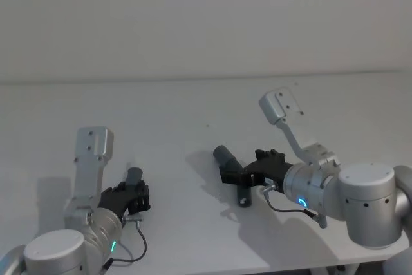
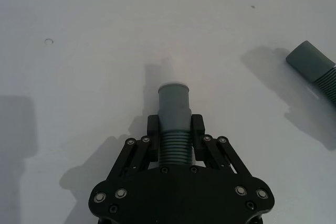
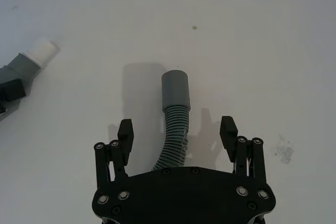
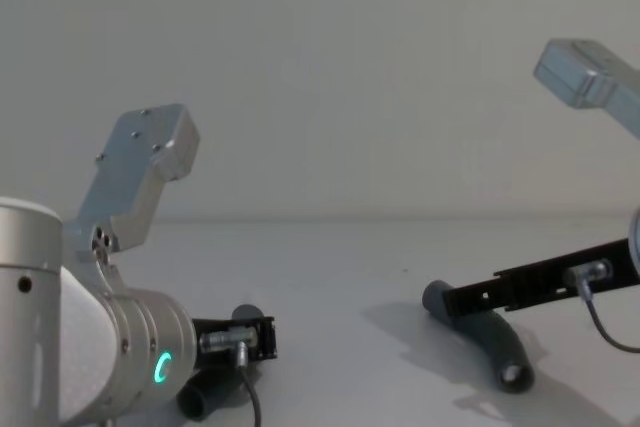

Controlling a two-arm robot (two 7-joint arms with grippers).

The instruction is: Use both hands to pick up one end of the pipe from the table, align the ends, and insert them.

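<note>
Left hose piece (image 2: 174,142): clamped on its ribbed part in the left gripper, at the near left of the table. Its cuff pokes out past the fingertips. I cannot tell whether it clears the surface.
Its end: a smooth grey cuff (image 2: 174,106) with a narrower tip (image 3: 42,51), pointing away from the robot.
Right hose piece (image 3: 176,135): a curved ribbed length at the near right of the table. In the chest view its open lower end rests on the surface, facing the robot.
Its end: a wider grey socket cuff (image 3: 175,90) on the far end, angled toward the table's middle.
The two pieces: well apart, with bare table between them.
Left gripper (image 2: 176,129): low over the near left of the table, its fingers (image 2: 154,128) pressed in from both sides, pinching the ribs just behind the cuff.
Right gripper (image 3: 177,132): low over the near right of the table and spread wide. One finger (image 3: 125,132) stands on each side of the hose with a gap both ways, touching neither side.
Table (image 1: 161,107): plain matte white, with dark shadows under both pieces.
Arms: silver, coming in from the near corners. A lit ring light (image 4: 160,367) shows on the left one.
</note>
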